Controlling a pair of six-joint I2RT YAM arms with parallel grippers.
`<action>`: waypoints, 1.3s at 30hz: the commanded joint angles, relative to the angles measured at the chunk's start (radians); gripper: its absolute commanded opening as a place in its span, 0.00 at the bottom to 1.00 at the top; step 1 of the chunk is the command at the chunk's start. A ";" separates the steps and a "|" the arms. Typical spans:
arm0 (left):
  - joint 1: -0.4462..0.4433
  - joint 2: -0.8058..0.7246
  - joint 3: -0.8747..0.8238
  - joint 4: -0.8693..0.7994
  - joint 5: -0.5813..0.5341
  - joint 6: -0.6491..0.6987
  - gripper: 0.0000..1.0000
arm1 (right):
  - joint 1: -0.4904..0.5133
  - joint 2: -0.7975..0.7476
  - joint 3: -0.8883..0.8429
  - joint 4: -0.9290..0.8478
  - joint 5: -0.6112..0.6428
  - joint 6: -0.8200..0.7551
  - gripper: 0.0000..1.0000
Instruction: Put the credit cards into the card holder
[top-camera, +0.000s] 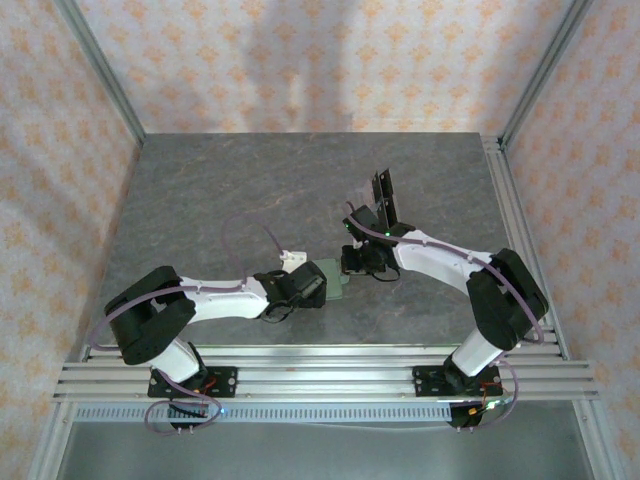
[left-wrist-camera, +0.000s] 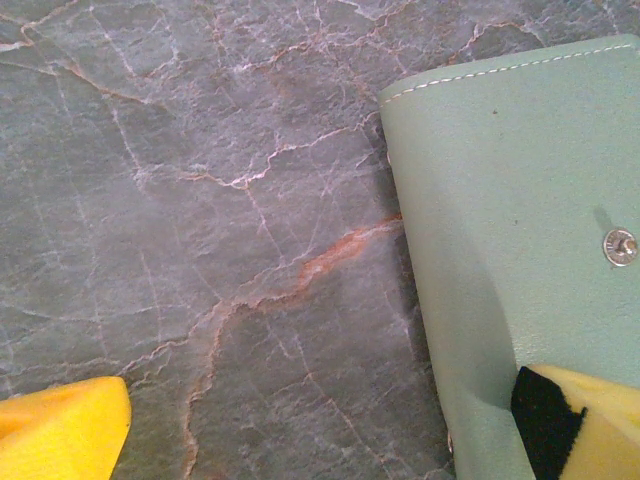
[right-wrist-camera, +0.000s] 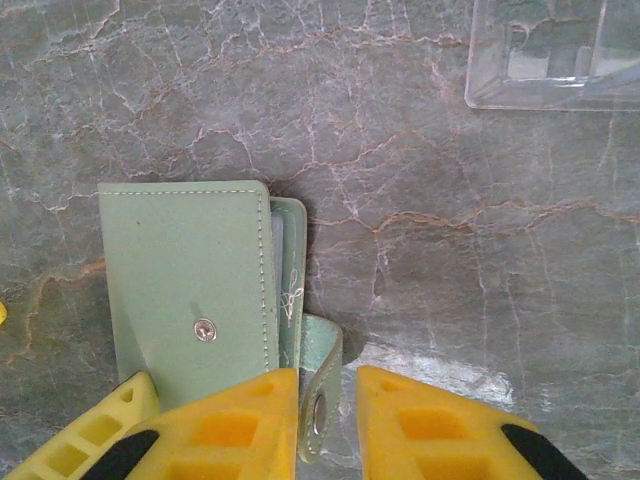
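The sage-green card holder (right-wrist-camera: 185, 275) lies folded shut on the stone table, its snap stud facing up. A pale card edge (right-wrist-camera: 273, 240) shows in its open side. Its closing tab (right-wrist-camera: 318, 385) stands between the fingers of my right gripper (right-wrist-camera: 328, 405), against the left finger with a gap to the right one. My left gripper (left-wrist-camera: 320, 425) is spread wide; its right finger (left-wrist-camera: 590, 420) rests on the card holder (left-wrist-camera: 500, 220) and the other finger (left-wrist-camera: 60, 430) is over bare table. Black credit cards (top-camera: 384, 198) stand upright beyond my right gripper (top-camera: 352, 262).
A clear plastic tray (right-wrist-camera: 555, 55) lies on the table at the far right of the right wrist view, next to the black cards. Metal frame rails (top-camera: 520, 200) border the table, and patterned walls enclose it.
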 joint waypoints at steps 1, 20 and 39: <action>-0.002 0.028 -0.027 -0.047 -0.011 -0.007 1.00 | -0.005 -0.001 -0.007 -0.022 0.019 -0.013 0.23; -0.002 0.033 -0.024 -0.047 -0.009 -0.004 1.00 | -0.006 0.020 -0.006 -0.014 0.020 -0.013 0.18; -0.001 0.030 -0.025 -0.047 -0.009 -0.004 1.00 | -0.007 0.027 -0.019 0.003 -0.008 -0.013 0.10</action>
